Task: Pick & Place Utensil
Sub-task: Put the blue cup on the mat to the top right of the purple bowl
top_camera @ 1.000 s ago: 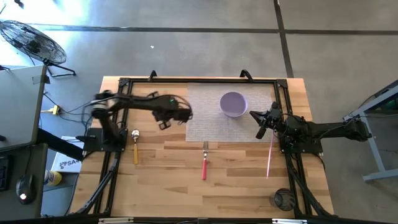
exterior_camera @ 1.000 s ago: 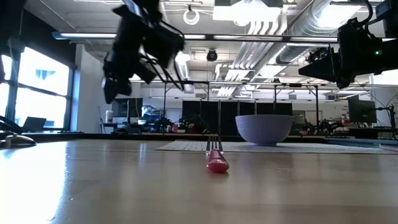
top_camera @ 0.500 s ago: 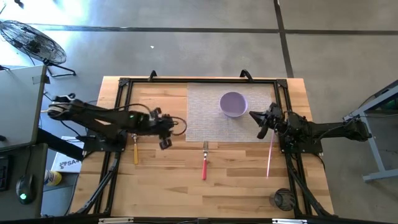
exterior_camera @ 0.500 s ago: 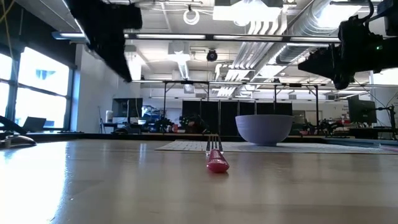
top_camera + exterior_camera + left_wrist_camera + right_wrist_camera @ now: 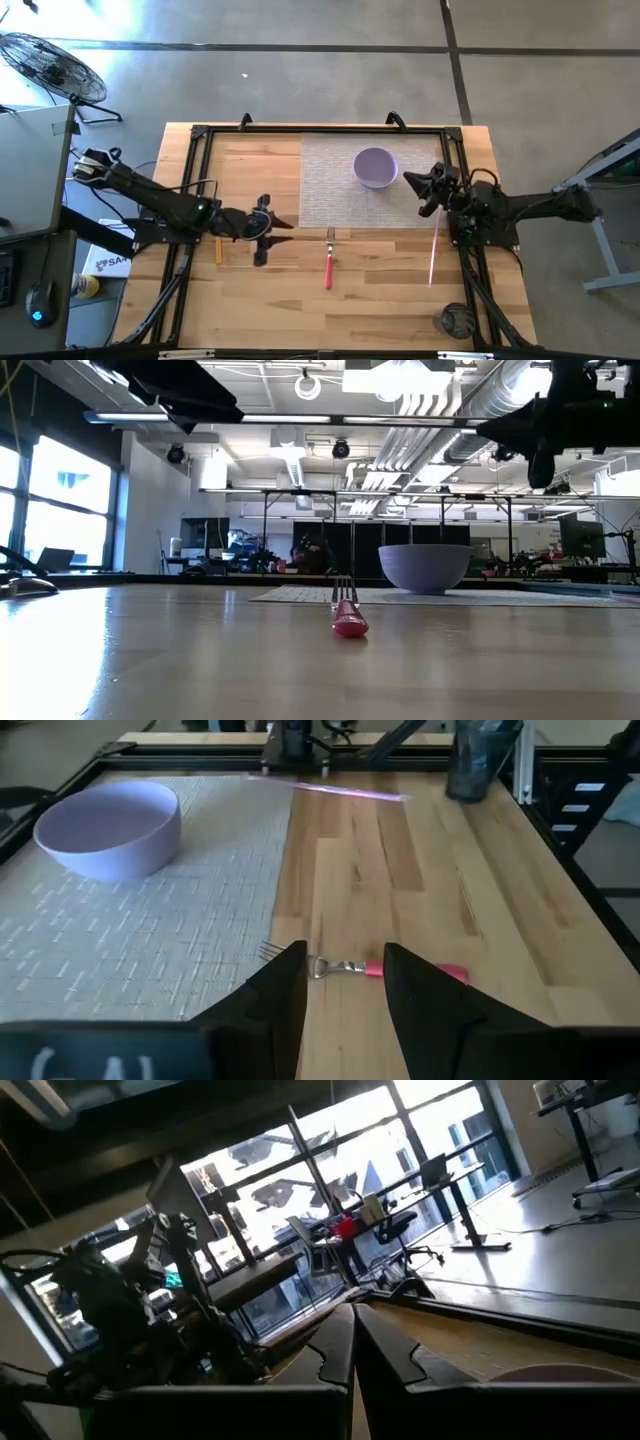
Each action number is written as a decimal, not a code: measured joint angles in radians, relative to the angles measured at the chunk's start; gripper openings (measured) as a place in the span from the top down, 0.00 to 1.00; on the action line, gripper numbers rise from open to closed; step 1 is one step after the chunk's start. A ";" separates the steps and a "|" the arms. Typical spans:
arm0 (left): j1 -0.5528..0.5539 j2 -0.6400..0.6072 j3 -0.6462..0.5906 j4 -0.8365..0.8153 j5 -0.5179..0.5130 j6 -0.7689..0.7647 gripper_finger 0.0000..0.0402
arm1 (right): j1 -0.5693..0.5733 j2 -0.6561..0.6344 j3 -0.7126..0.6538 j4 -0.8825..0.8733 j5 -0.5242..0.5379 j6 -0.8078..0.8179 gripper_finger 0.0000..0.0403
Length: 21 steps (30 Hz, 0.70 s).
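Note:
A fork with a pink handle [image 5: 328,264] lies flat on the wooden table, tines toward the far edge; it also shows in the low view [image 5: 347,616] and the left wrist view [image 5: 372,969]. My left gripper [image 5: 275,228] is open and empty, to the fork's left and above the table; its fingers [image 5: 420,995] point toward the table's right edge. My right gripper [image 5: 422,186] is shut and empty, raised beside the purple bowl [image 5: 375,167]. The bowl stands on a grey placemat [image 5: 330,185].
A thin pink stick-like utensil [image 5: 434,250] lies at the right. A spoon with a yellow handle [image 5: 218,250] lies at the left, partly under my left arm. A dark round object [image 5: 455,320] sits at the near right corner. Black frame rails border the table.
My left gripper has gone from the placemat's left edge toward the table's near edge and a little right, and has turned so that its fingers point toward the right edge. My right gripper has shifted slightly toward the far edge and risen a little.

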 joint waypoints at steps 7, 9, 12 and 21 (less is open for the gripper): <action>0.002 0.000 -0.139 0.227 0.075 0.007 0.68 | 0.075 0.302 0.192 -0.047 0.037 -0.032 1.00; 0.002 0.000 -0.165 0.235 0.075 0.000 0.68 | 0.095 0.391 0.275 -0.134 0.025 -0.023 1.00; 0.002 0.000 -0.180 0.231 0.073 -0.036 0.68 | 0.125 0.520 0.427 -0.345 0.018 0.037 1.00; 0.002 0.000 -0.182 0.230 0.064 -0.107 0.68 | 0.157 0.917 0.920 -1.079 -0.121 0.246 1.00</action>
